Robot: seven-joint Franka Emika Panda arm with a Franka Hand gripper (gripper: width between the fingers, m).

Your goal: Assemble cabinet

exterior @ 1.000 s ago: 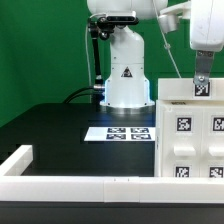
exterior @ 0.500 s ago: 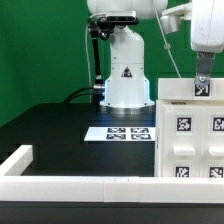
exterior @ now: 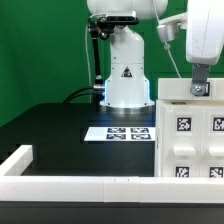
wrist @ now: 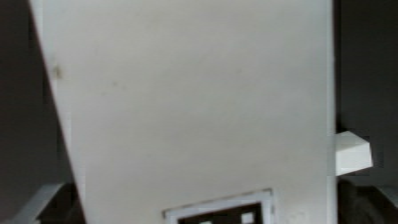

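Note:
The cabinet (exterior: 190, 135) is a large white tagged case at the exterior view's right. My gripper (exterior: 201, 88) comes down from above onto its top edge and is open around a white panel there. In the wrist view this white panel (wrist: 196, 100) fills nearly the whole picture, with a tag (wrist: 222, 212) on it. My gripper (wrist: 199, 205) straddles the panel; one finger (wrist: 352, 152) shows at its side and the other is a dark shape at the opposite corner. The jaws are not closed on the panel's edges.
The marker board (exterior: 120, 132) lies flat on the black table in front of the robot's white base (exterior: 125, 70). A low white border rail (exterior: 70, 182) runs along the front edge and the exterior view's left corner. A green backdrop stands behind.
The hand has moved down slightly above the cabinet top. The tag that showed at the fingers earlier still faces the camera, now partly hidden. The cabinet body has not moved.

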